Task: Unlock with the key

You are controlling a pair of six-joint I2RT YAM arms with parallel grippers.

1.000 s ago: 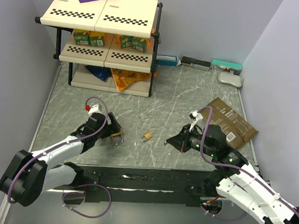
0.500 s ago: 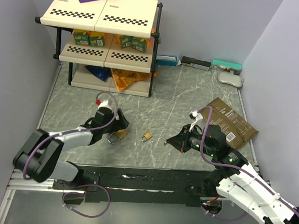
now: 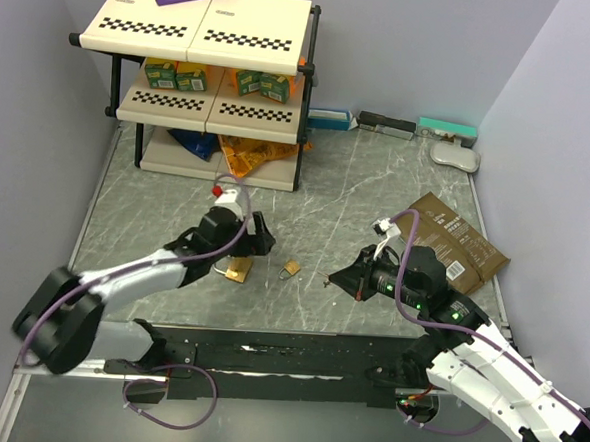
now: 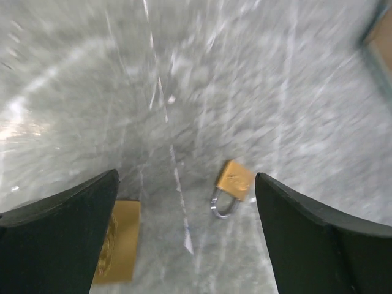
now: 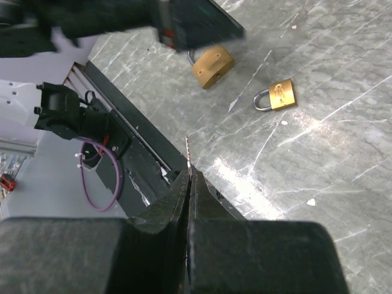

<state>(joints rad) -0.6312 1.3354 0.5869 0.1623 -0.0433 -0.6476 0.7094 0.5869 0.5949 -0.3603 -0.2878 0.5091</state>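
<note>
My right gripper (image 5: pixel 188 177) is shut on the key (image 5: pixel 188 152), whose thin toothed blade sticks out past the fingertips. In the top view that gripper (image 3: pixel 338 279) hangs to the right of both locks. The smaller brass padlock (image 3: pixel 290 268) (image 5: pixel 278 96) (image 4: pixel 231 185) lies flat mid-table. Left of it lies the larger brass padlock (image 3: pixel 237 270) (image 5: pixel 212 66), partly behind my left finger in the left wrist view (image 4: pixel 121 248). My left gripper (image 3: pixel 258 239) (image 4: pixel 187 177) stands open and empty, just beyond the larger padlock, with both locks below it.
A three-tier shelf (image 3: pixel 211 36) with boxes and snack bags stands at the back left. A brown packet (image 3: pixel 459 241) lies at the right. Small boxes (image 3: pixel 411 126) line the back wall. A black rail (image 3: pixel 267 352) runs along the near edge.
My left arm has swung right and away from me, off the larger padlock's left side to a spot above both locks. The right arm and key have not moved.
</note>
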